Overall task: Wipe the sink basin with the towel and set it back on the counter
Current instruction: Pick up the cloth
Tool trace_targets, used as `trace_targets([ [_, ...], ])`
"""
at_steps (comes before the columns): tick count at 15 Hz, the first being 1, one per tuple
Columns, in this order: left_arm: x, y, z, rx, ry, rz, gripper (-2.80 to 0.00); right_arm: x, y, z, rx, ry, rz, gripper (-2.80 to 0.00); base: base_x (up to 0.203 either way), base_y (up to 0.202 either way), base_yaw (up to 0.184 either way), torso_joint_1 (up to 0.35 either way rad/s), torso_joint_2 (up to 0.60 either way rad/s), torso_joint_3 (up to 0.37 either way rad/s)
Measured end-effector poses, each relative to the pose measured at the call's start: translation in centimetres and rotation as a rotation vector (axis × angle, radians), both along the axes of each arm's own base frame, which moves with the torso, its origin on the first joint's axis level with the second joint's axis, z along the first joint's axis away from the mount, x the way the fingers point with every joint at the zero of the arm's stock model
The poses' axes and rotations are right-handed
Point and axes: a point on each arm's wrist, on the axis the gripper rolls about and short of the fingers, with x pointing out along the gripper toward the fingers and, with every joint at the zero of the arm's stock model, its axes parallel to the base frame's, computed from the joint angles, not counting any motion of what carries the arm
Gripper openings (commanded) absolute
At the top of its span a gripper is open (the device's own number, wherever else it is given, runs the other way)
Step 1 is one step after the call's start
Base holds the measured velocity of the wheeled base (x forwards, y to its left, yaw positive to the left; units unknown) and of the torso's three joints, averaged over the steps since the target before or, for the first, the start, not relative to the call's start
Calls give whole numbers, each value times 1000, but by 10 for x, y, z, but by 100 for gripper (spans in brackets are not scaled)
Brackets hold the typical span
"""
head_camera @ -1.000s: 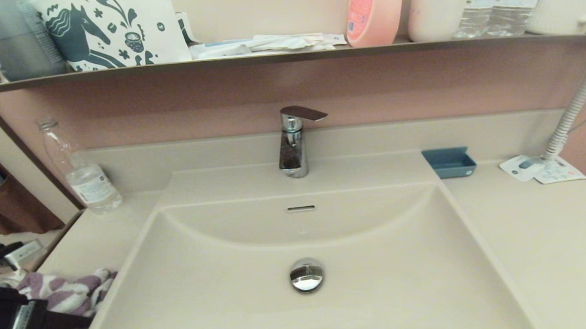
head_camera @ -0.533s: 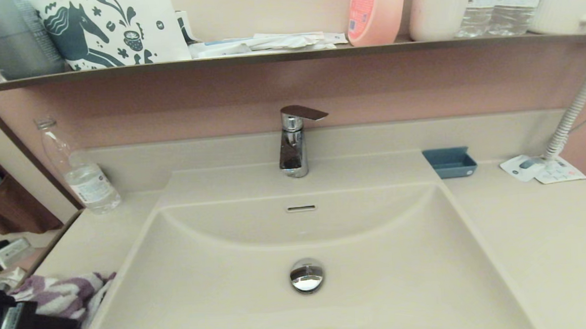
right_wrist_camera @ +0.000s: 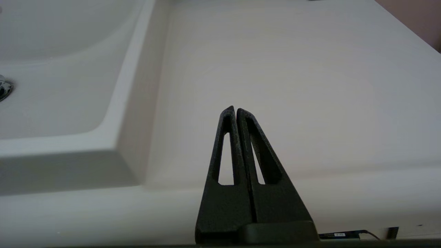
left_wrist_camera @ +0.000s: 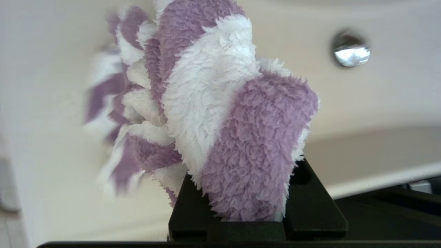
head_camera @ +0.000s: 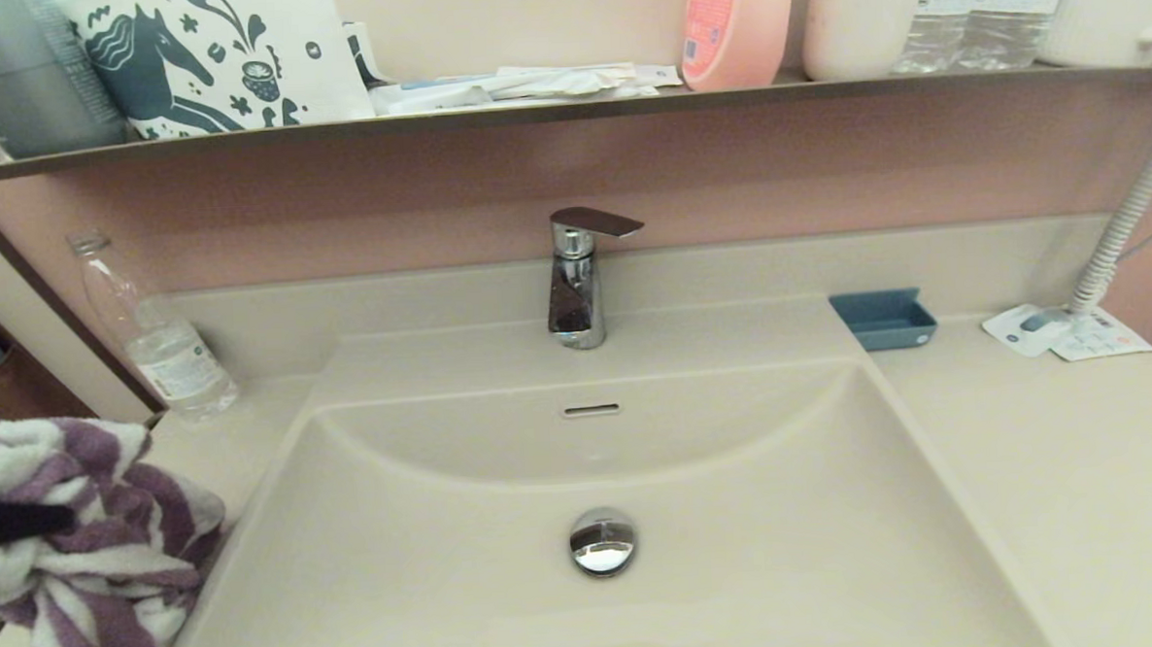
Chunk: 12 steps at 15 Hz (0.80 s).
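The left gripper [left_wrist_camera: 246, 206] is clamping tight on a thick fold of the purple-and-white striped fleece towel [left_wrist_camera: 220, 117], fingers [left_wrist_camera: 311, 206] pressed in w/ the pile bulging up between them and the rest of the cloth hanging loose beyond. In the head view the towel [head_camera: 80, 540] is now riding up in the air at the front left, above the left strip of the counter [head_camera: 1078, 457], where half a sec ago it was lying bunched flat on that strip w/ the gripper low beside it. So the pick-up is looking done and the carry toward the sink basin [head_camera: 588, 595] is prob. starting; the drain plug [head_camera: 602, 541] and chrome tap [head_camera: 574, 285] are sitting untouched, basin not yet wiped. Whether the lowest tail of cloth is clearing the counter edge is hard to tell, as it's running out of view. The right gripper [right_wrist_camera: 235, 112] is idling over the right counter, fingers closed together on nothing.
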Motion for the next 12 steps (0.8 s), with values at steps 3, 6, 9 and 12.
trace_targets([
  [3,-26,-15,23,-72,-87,-15,-280,0,0,0,0,0,0,-280,0,0,0,0,0,0],
  [6,-41,-26,52,-195,-189,26,-280,0,0,0,0,0,0,-280,0,0,0,0,0,0],
  [9,-53,-34,79,-384,-243,56,-280,0,0,0,0,0,0,-280,0,0,0,0,0,0],
  [12,-53,-35,99,-530,-355,103,-280,0,0,0,0,0,0,-280,0,0,0,0,0,0],
])
